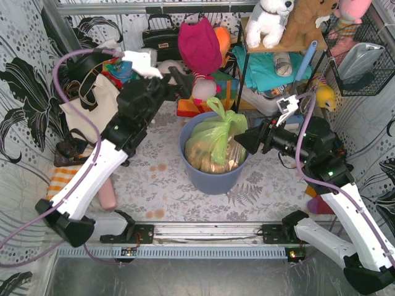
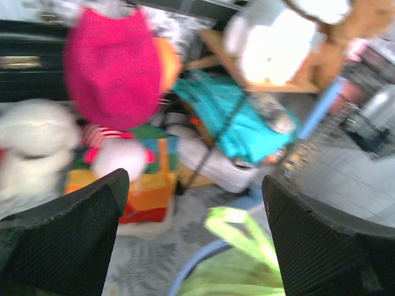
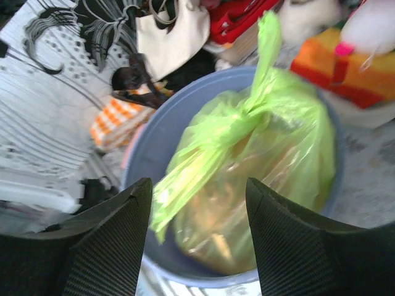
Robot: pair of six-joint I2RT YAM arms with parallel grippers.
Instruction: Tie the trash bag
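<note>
The light-green trash bag (image 1: 217, 139) sits in the round blue-grey bin (image 1: 213, 179), knotted at its top, with two loose tails: one sticks up, one hangs to the side. Tan paper shows through it. In the right wrist view the bag (image 3: 271, 154) and its knot fill the middle, in front of my open, empty right gripper (image 3: 197, 197). My right gripper (image 1: 242, 140) is just right of the bin. My left gripper (image 1: 182, 83) is open and empty, up behind the bin; the left wrist view shows a green tail (image 2: 237, 231) below it.
Stuffed toys, a red-pink plush (image 1: 199, 46) and boxes crowd the back. A shelf rack (image 1: 281, 55) stands back right. A cream tote bag (image 1: 92, 102) lies at left. A wire basket (image 1: 364, 55) hangs on the right wall.
</note>
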